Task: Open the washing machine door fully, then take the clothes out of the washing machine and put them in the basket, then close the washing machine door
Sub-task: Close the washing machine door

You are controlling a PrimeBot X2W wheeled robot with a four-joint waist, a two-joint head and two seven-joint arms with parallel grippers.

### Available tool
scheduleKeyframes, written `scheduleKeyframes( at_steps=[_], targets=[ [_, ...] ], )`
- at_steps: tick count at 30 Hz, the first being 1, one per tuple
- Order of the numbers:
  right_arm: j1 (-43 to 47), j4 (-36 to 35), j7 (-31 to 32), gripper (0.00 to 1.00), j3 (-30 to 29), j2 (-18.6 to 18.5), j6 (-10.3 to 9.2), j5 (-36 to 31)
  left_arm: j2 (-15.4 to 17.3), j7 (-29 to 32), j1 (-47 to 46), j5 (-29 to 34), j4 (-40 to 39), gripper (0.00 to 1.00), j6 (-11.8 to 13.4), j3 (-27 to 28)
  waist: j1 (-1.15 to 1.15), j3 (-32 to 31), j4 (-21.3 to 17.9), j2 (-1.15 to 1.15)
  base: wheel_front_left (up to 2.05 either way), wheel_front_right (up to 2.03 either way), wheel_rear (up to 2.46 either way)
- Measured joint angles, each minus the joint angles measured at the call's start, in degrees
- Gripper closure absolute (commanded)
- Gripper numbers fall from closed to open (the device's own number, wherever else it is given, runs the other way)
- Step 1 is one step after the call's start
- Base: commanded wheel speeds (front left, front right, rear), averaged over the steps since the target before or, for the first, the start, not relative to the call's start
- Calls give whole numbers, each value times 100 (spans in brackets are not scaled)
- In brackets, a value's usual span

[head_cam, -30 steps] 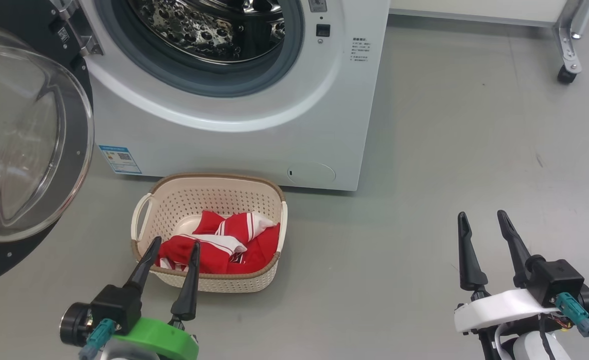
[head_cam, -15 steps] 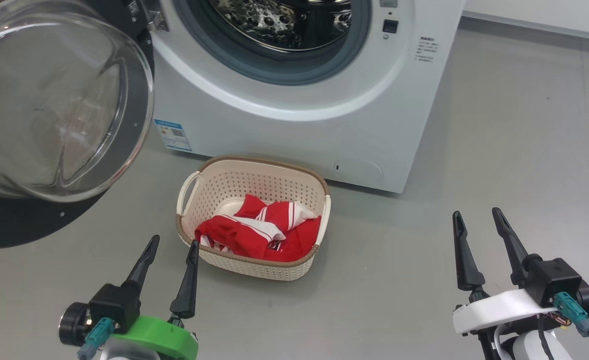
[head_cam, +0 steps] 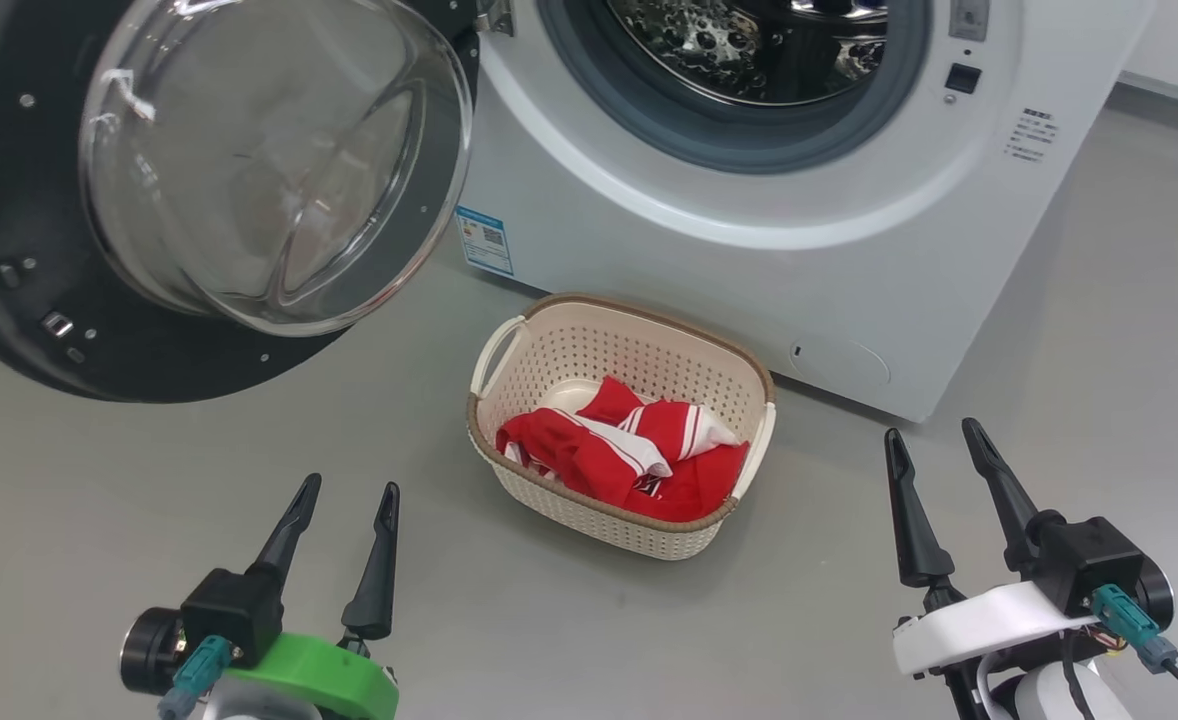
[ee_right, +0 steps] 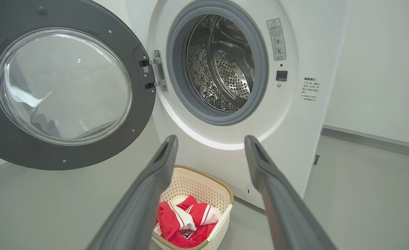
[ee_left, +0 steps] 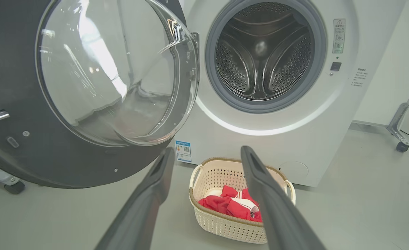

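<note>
Hovering low over bare grey floor (head_cam: 99, 520), I face what looks like the final step. At far left hangs the large round washing machine door (head_cam: 269, 170), glossy black rim around a bulging glass bowl, swung wide open. Below it my left gripper (head_cam: 349, 487) has its two dark fingers spread wide and holds nothing. A push landing on that slick glass instead of the rim could skid off. To the right, the small cream perforated basket (head_cam: 604, 522) with its brown rim stands just before the white front-loading washing machine (head_cam: 709, 270). The red-and-white striped clothes (head_cam: 629, 455) are heaped inside it, and the steel drum (head_cam: 749, 40) looks empty. The closing door sweeps over that basket; I cannot tell the clearance, and a clip would tip it. My right gripper (head_cam: 931, 432), equally wide and empty, has open floor around it.
</note>
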Motion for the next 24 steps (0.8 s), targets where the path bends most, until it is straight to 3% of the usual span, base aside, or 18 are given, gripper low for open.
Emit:
scheduleKeyframes(
  at_steps=[12,24],
  targets=[
    [3,80,1,0,105,2,66,0,0,0,4,-3,7,0,45,41,0,-120,577,0,0,0,0],
    [-4,67,59,0,225,12,156,0,0,0,7,-116,-135,0,116,171,0,-78,758,0,0,0,0]
  ],
)
